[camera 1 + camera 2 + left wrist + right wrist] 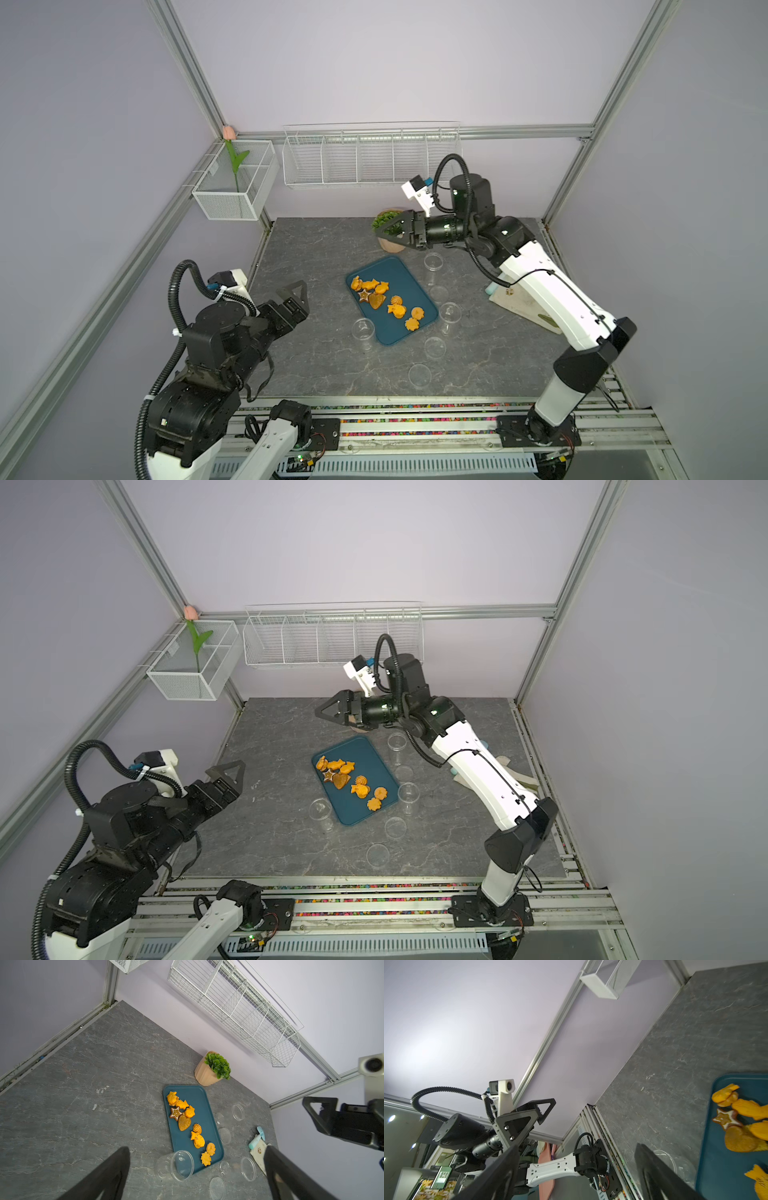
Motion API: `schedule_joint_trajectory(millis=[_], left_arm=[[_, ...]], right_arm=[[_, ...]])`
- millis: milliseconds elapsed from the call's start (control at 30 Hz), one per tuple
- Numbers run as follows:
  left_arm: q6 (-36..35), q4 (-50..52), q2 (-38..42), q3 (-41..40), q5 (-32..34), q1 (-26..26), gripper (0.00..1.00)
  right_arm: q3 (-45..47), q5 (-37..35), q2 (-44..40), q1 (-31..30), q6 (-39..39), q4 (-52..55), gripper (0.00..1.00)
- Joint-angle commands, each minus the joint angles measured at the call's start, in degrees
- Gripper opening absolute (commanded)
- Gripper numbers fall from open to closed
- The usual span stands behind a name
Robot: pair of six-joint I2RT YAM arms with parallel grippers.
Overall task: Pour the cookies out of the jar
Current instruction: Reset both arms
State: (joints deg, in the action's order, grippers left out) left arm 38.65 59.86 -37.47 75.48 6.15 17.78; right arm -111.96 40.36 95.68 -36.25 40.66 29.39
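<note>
Both top views showing the cookies [376, 300] lying spread across the teal tray [399, 272], clear jars [433, 262] standing around it, left gripper [297, 297] hovering off to the side with jaws spread wide, right gripper [380, 232] hanging near the potted plant [385, 218] with jaws parted, both grasping nothing.

You had the cookies [377, 300] on the tray [401, 272] at the middle of the table [316, 257], one jar [363, 330] just beside its near left corner, the other jars [449, 312] along its right side, the potted plant [216, 1066] behind it
</note>
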Motion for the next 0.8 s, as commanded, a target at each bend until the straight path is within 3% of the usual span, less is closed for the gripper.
schedule_joint_trajectory(millis=[0, 233, 500, 767], left_arm=[[-1.5, -1.78, -1.12, -0.73, 0.53, -0.03, 1.0], [-3.18, -5.4, -3.55, -1.34, 3.25, -0.03, 1.0], [-3.52, -11.23, -6.56, -4.1, 4.56, -0.03, 1.0], [-5.69, -18.22, -8.87, -7.43, 6.28, -0.03, 1.0]], right_arm=[[4.01, -0.85, -6.86, 5.26, -0.45, -1.33, 0.89], [12.97, -1.81, -15.96, 17.93, -2.8, -1.17, 0.89], [20.28, -4.03, -23.58, 26.41, -8.76, -3.33, 0.89], [35.45, -20.4, -36.22, 26.93, -16.73, -11.51, 0.89]])
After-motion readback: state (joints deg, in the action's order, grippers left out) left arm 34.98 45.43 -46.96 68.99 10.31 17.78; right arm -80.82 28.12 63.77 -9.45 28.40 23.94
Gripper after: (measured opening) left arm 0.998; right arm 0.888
